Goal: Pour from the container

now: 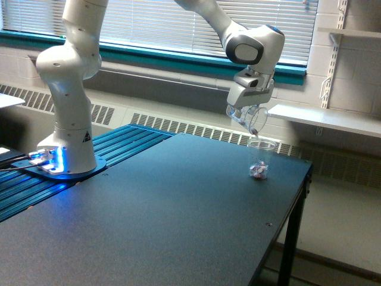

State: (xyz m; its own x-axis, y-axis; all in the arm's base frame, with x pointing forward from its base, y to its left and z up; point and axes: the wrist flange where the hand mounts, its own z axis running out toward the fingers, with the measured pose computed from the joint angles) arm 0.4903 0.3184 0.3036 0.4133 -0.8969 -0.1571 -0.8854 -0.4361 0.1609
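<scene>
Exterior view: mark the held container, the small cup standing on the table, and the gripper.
container (255, 121), exterior view, its clear tilted wall.
small cup (259, 156), exterior view, its clear side wall.
gripper (249, 114), exterior view, between its fingertips.

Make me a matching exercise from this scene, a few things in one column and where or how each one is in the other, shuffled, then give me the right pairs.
Things:
1. wide clear plastic cup
2. small tapered clear cup
3. white robot base
4. gripper

States:
A. upright near the dark table's far edge
B. standing by blue-lit metal slats
C. tilted in the air
D. shut on a cup

Pairs: 1-C, 2-A, 3-B, 4-D
</scene>
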